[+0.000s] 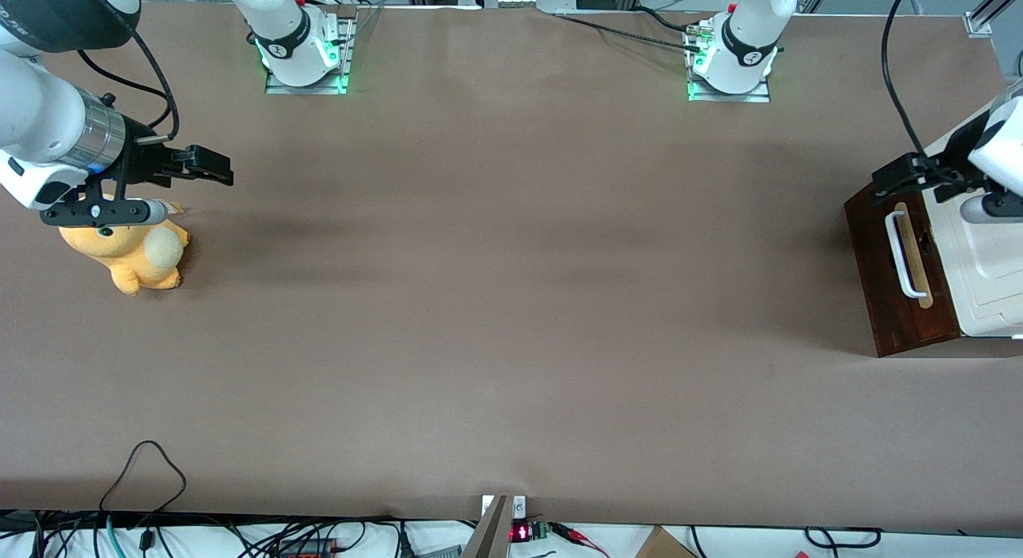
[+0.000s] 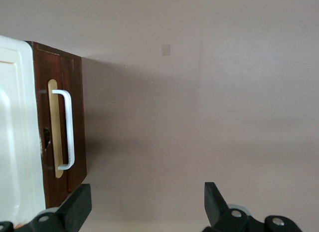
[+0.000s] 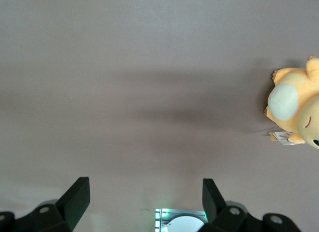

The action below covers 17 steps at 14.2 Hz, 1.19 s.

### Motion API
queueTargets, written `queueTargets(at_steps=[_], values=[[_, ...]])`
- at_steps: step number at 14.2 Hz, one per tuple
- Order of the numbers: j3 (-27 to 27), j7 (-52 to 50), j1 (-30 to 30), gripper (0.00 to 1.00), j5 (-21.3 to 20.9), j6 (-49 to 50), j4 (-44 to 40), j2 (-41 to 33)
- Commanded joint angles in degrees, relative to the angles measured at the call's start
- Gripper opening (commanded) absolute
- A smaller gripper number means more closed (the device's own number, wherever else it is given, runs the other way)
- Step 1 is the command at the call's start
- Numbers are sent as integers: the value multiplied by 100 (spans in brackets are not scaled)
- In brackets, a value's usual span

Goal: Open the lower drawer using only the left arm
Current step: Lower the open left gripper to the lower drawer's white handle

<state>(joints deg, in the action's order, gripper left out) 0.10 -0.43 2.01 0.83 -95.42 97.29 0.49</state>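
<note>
Spanning the whole scene, the brown counter (image 1: 511,302) carries everything. Cream-white cabinet (image 1: 987,278) sits at the working arm's end of the counter, dark wood front facing the middle of the counter. Left arm (image 1: 1003,146) reaches in above the cabinet top, wrist pitched down, black cable looping up from it. Tool (image 1: 911,177) hangs over the cabinet's upper front edge, above the farther-from-camera end of the handle, not touching it. Wrist view: fingers (image 2: 75,208) spread wide apart, nothing between them, bare counter showing in the gap.

Lower drawer (image 1: 899,278): dark brown front looks flush with the cabinet, no pale interior showing, so it reads as closed. White bar handle (image 1: 901,254) runs along the front over a tan wood strip (image 1: 917,258), both ends attached. Small dark notch at the front's edge beside the strip.

Orange plush toy (image 1: 132,254) lies toward the parked arm's end, well apart from the cabinet.
</note>
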Motion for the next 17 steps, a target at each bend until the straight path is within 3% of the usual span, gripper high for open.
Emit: queueTargets(at_steps=[1, 2, 8, 12, 17], values=[[-455, -254, 62, 100, -808, -169, 228, 4], [-606, -543, 62, 100, -1309, -169, 368, 13], [-1327, -2194, 19, 100, -3428, -134, 1509, 223], [-1354, -2961, -25, 100, -4422, -178, 2188, 548], [-1354, -3841, -105, 100, -5970, -380, 2812, 1163]])
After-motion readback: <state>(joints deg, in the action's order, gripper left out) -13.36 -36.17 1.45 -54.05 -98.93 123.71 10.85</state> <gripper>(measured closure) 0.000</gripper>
